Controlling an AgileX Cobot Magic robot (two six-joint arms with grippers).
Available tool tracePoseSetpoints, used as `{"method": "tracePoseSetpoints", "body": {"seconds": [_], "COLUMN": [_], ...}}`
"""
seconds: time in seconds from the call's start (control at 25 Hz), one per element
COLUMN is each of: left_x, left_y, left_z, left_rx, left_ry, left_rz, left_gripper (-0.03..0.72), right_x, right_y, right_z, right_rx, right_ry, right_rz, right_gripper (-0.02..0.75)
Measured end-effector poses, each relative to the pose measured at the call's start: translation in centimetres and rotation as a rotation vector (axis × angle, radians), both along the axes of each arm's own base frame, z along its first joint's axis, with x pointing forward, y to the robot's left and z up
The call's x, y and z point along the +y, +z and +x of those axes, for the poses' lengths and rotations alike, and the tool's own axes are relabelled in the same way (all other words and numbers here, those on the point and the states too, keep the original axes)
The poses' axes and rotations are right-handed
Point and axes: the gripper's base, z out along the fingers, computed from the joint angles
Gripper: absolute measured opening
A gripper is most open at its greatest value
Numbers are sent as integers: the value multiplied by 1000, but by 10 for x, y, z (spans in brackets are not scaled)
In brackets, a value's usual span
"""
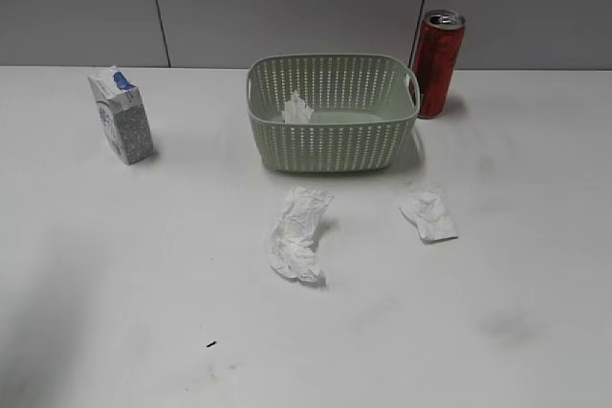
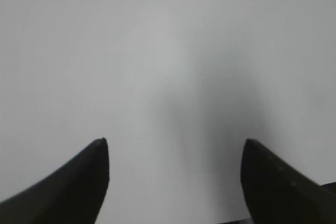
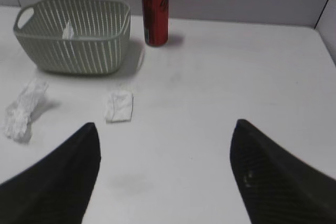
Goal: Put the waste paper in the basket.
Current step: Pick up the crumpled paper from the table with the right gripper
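The sage-green basket (image 1: 333, 145) stands at the back middle of the white table, with one white paper wad (image 1: 297, 108) inside it. A long crumpled wad (image 1: 298, 234) lies in front of the basket. A smaller wad (image 1: 428, 214) lies to its right. The right wrist view shows the basket (image 3: 79, 51), the wad in it (image 3: 69, 30), the small wad (image 3: 118, 106) and the long wad (image 3: 22, 111). My right gripper (image 3: 165, 129) is open and empty, short of the small wad. My left gripper (image 2: 173, 142) is open and empty over bare table. Neither gripper shows in the exterior view.
A tall red can (image 1: 439, 64) stands right of the basket, close to its handle; it also shows in the right wrist view (image 3: 155, 9). A small white-grey carton with a blue top (image 1: 121, 115) stands at the back left. A grey wall runs behind the table.
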Motion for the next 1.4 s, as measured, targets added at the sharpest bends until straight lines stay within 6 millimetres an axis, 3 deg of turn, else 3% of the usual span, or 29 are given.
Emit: {"method": "tracePoseSetpoints", "body": {"seconds": [0.2,0.52,0.72,1.0,1.4], "left_x": [10,22,27,30,36], "left_y": [-8,-28,-31,-23,-21], "left_z": [-58,-131,-157,-181,-216], "left_rx": [-78,-256,-401,-561,-776], "left_ry": [13,16,18,18,20], "left_rz": [-17,-48,-77,-117,-161], "left_gripper": [575,575,575,575,575], "right_x": [-1,-1,1,7,17], "right_y": [15,20,21,26,-1], "right_z": [11,49,83,144,233], "right_rx": [-119,-79,54,302,719], "right_ry": [-23,-50,-53,-41,16], "right_rz": [21,27,27,60,43], "right_gripper": [585,585,585,585,585]}}
